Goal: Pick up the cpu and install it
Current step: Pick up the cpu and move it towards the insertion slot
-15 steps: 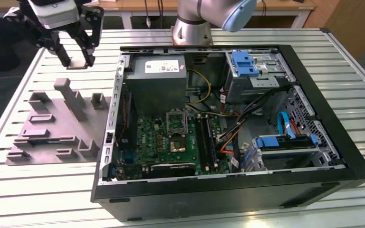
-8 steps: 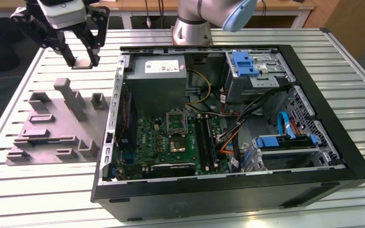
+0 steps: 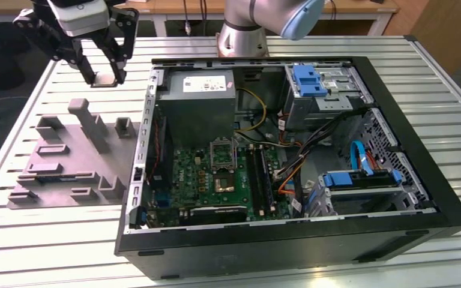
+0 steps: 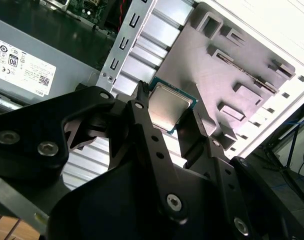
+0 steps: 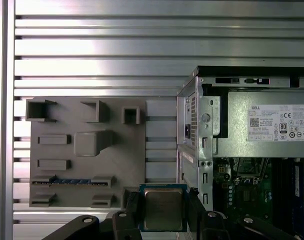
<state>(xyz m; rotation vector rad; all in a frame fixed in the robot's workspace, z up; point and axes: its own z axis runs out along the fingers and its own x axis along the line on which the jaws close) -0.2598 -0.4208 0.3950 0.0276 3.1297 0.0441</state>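
Pincer: the black two-fingered pincer hangs outside the open computer case, off its wall on the exterior view's left and level with the case's far end.
Grip: it is closed narrowly on the cpu, with one finger on each of two opposite edges in both wrist views.
Cpu: the small square chip shows its pale metal face with a greenish rim. It sits flat between the fingertips, outside the case and just off the corner that holds the power supply.
Cpu, second wrist view: the chip is held above the slats, with the case wall to one side of it and the grey fixture to the other.
Arm: the silver and pale blue arm rises beyond the far wall of the case.
Fixture: the grey plastic fixture lies flat outside the case, beside the same wall. It has several raised blocks and open pockets.
Blue strip: a thin blue piece sits in one of the fixture's slots, away from the case.
Power supply: the grey box fills the far corner inside the case, nearest the pincer.
Circuit board: the green board lies on the case floor, nearer the exterior camera than the power supply.
Counter: the slatted metal counter carries the case and the fixture.
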